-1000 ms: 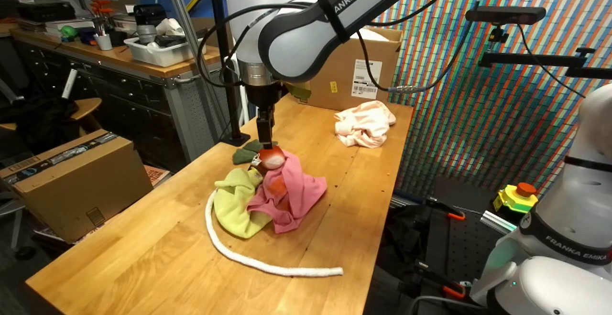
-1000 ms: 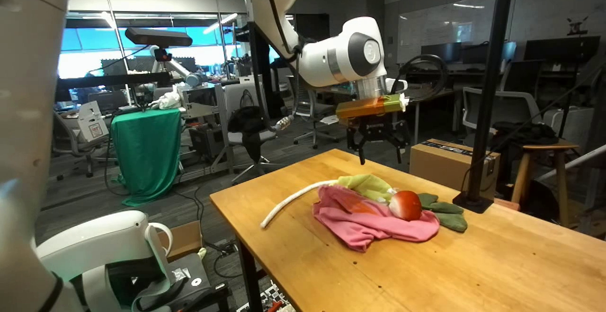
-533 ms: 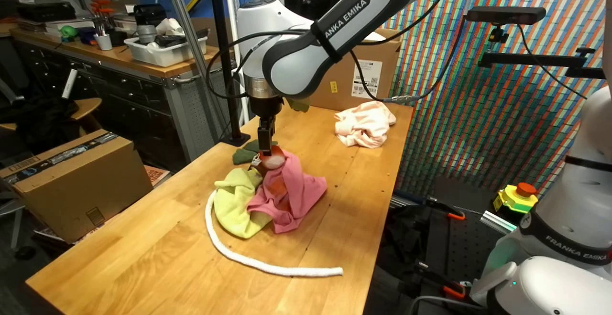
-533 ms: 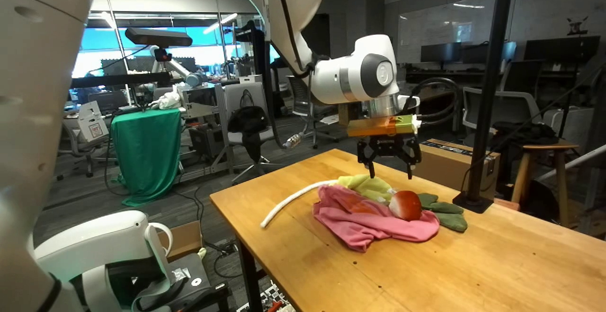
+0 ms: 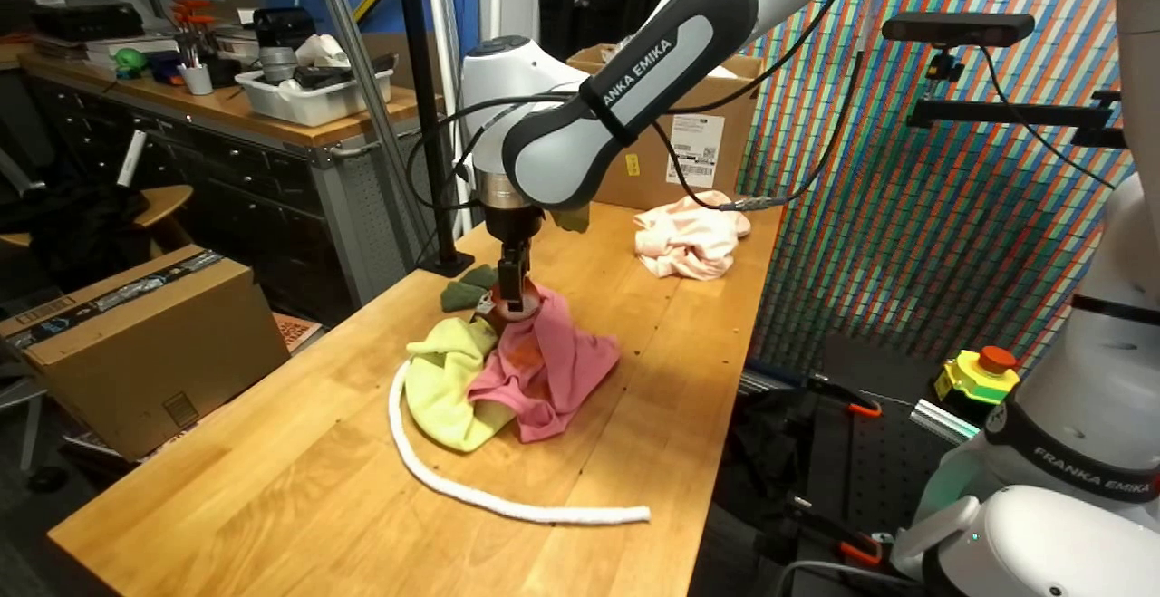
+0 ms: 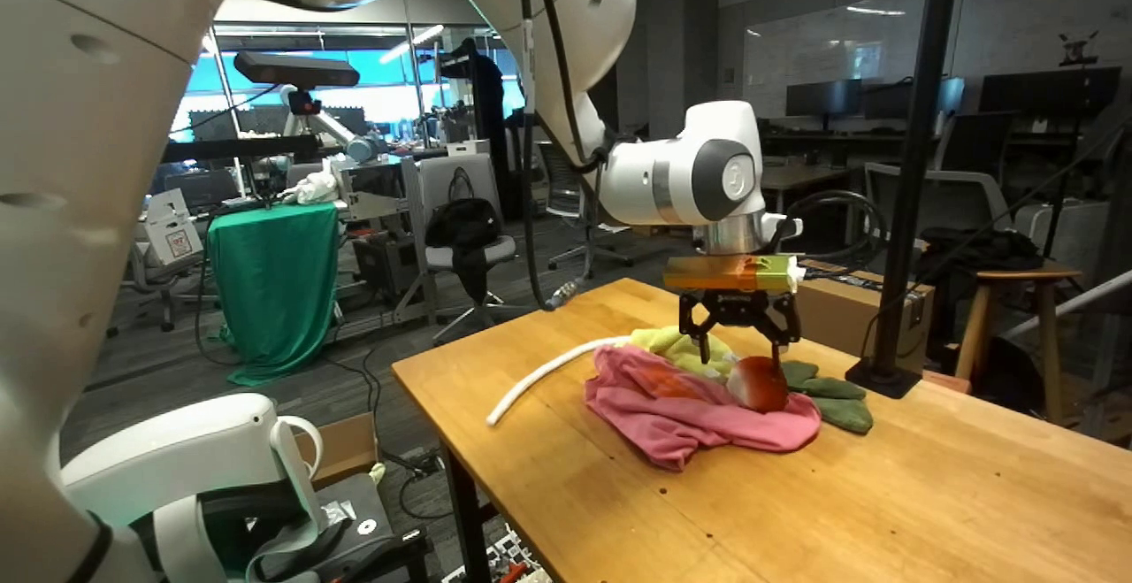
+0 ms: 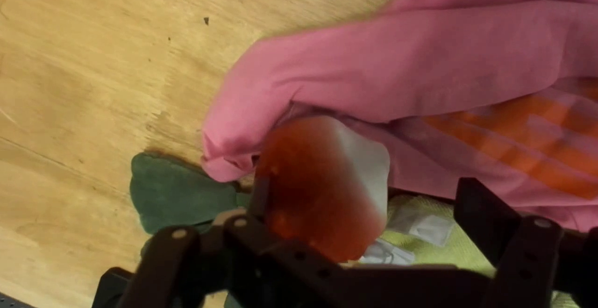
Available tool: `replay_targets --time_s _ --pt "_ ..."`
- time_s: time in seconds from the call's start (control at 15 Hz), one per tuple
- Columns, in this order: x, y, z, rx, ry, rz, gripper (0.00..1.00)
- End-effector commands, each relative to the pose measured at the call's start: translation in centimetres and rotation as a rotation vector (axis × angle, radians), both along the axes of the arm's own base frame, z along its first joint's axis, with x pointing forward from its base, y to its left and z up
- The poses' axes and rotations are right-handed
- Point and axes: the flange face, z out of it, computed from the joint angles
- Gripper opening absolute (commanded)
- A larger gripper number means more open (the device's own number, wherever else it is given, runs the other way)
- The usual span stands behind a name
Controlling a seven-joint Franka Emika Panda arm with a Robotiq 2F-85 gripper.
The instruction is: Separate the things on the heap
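Note:
The heap holds a red and white round object point(image 6: 758, 386), a pink cloth point(image 6: 699, 424) with an orange patch, a yellow-green cloth point(image 6: 661, 344), dark green pieces point(image 6: 840, 403) and a white rope point(image 6: 548, 371). The round object sits on the pink cloth, beside the green pieces. My gripper point(image 6: 741, 364) is open just above the heap, pointing down. In the wrist view, the gripper point(image 7: 363, 196) has one finger at the round object's left side and the other apart, over the cloths. I cannot tell whether it touches. White tags point(image 7: 432, 228) show between the fingers.
A pale pink cloth point(image 5: 693, 235) lies farther along the wooden table point(image 5: 299, 479), near a cardboard box point(image 5: 634, 162). A black pole point(image 6: 915, 167) stands on a base at the table edge, close to the green pieces.
My gripper has moved down toward the heap, and a little to the right in both exterior views. It stays open. The heap has not visibly moved.

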Motion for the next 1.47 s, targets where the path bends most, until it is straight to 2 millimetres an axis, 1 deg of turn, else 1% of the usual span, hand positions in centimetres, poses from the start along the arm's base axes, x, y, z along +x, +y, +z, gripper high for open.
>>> replay_targets --time_s 0.0,0.2,0.47,1.0,1.07,1.13,1.4 --pt "1.2 0.1 -1.0 0.050 -0.009 0.024 1.00" --pt "1.5 0.0 -1.8 0.062 -0.011 0.033 1.00" --pt "2.1 -0.5 -2.1 0.046 -0.049 0.040 1.00" --pt "3.0 -2.1 -3.1 -0.011 -0.085 0.046 1.00" --pt "2.9 -2.2 -3.3 -0.011 -0.084 0.048 0.75" --pt "3.0 -2.3 -3.4 -0.013 -0.087 0.048 0.75" --pt "2.8 -2.4 -3.3 -0.012 -0.089 0.049 0.42"
